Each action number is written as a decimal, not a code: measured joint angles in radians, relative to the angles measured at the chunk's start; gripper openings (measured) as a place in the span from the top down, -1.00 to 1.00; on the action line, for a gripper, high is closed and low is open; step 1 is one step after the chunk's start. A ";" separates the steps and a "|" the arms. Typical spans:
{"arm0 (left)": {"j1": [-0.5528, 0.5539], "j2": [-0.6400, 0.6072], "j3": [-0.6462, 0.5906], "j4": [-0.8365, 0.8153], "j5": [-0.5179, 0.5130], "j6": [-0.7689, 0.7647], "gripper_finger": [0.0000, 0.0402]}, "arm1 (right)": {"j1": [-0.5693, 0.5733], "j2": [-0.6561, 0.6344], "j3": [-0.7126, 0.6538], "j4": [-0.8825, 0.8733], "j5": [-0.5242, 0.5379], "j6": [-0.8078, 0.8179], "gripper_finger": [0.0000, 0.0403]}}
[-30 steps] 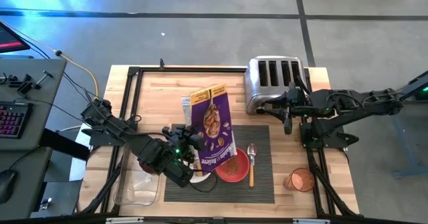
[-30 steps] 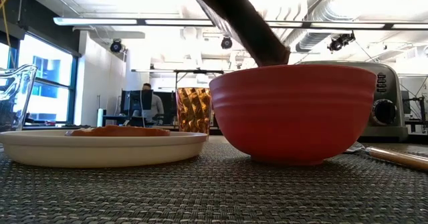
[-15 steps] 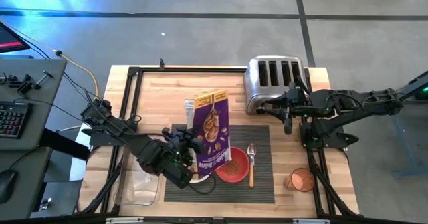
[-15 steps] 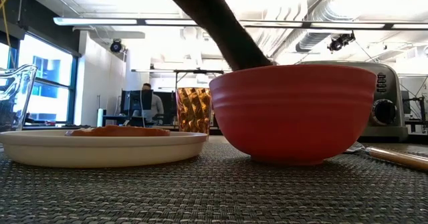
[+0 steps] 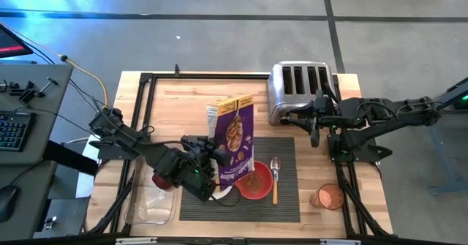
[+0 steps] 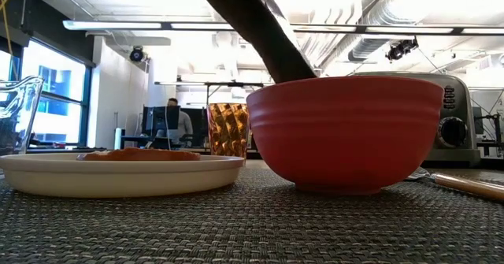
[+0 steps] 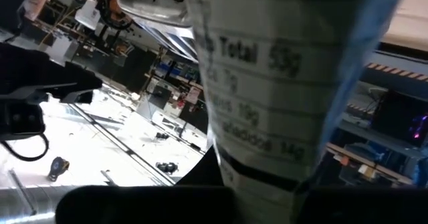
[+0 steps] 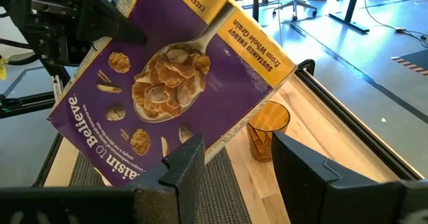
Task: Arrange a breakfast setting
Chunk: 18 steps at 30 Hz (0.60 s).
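The wooden worktop (image 5: 183,99) is carrying a dark grey ribbed mat (image 5: 289,201) near its front edge, with the chrome toaster (image 5: 296,90) standing at the far right. A purple cereal box (image 5: 235,139) is being held tilted over the mat, its lower end dipping toward the red bowl (image 5: 255,181); the left gripper (image 5: 207,157) is sitting at the box's left side with its fingers closed on it. The right gripper (image 5: 314,124) is hanging just in front of the toaster, well apart from the box, its fingers (image 8: 184,167) standing parted and holding nothing. The white plate (image 6: 118,173) is lying just left of the bowl on the mat, bearing the bagel half (image 6: 140,154). The wooden-handled spoon (image 5: 275,179) is lying just right of the bowl. An amber glass (image 5: 325,197) is standing on the worktop right of the mat.
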<state>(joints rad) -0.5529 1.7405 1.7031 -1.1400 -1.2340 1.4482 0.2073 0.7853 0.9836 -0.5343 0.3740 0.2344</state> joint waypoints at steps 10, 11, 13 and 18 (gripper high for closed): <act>-0.002 0.000 0.000 0.019 -0.002 0.019 1.00 | 0.000 0.000 0.000 0.000 0.000 0.000 0.24; -0.002 0.000 0.000 0.022 -0.003 0.019 1.00 | 0.000 0.000 0.000 0.000 0.000 0.000 0.24; 0.003 0.000 0.000 0.034 -0.001 0.019 1.00 | 0.000 0.000 0.000 0.000 0.000 0.000 0.24; 0.008 0.000 0.000 0.058 -0.001 0.020 1.00 | 0.000 0.000 0.000 0.000 0.000 0.000 0.24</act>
<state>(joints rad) -0.5448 1.7405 1.7031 -1.0820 -1.2354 1.4681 0.2077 0.7853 0.9836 -0.5343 0.3744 0.2347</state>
